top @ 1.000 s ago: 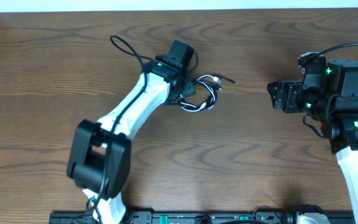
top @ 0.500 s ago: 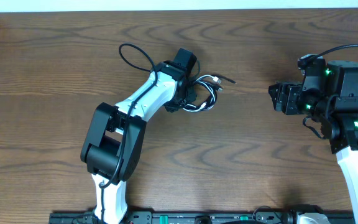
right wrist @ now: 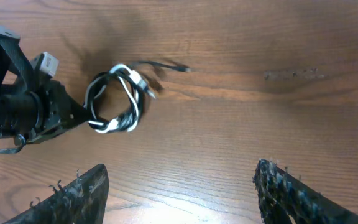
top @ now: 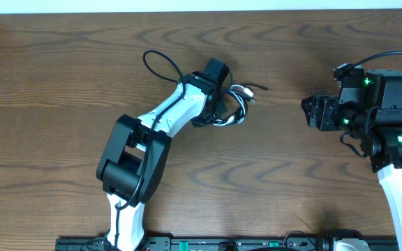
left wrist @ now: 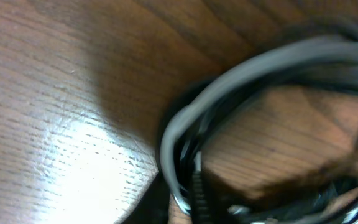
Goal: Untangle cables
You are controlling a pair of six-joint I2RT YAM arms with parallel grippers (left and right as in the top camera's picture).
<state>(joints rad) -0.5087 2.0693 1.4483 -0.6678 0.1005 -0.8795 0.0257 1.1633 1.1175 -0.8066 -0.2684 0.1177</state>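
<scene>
Lying coiled together toward the far side of the table (top: 61, 70), the cables (top: 233, 106) form one small loop, white cord (left wrist: 229, 81) wound with black cord (left wrist: 197, 186), a plug end (top: 260, 88) trailing right. The left gripper (top: 213, 104) is set at the loop's left edge, presumably so a strand can be pinched. It is closing and nearly closed, though the wrist view is blurred. The right gripper (top: 311, 111) is held well apart, fingers (right wrist: 82, 186) spread wide, likely so the free side can be taken.
</scene>
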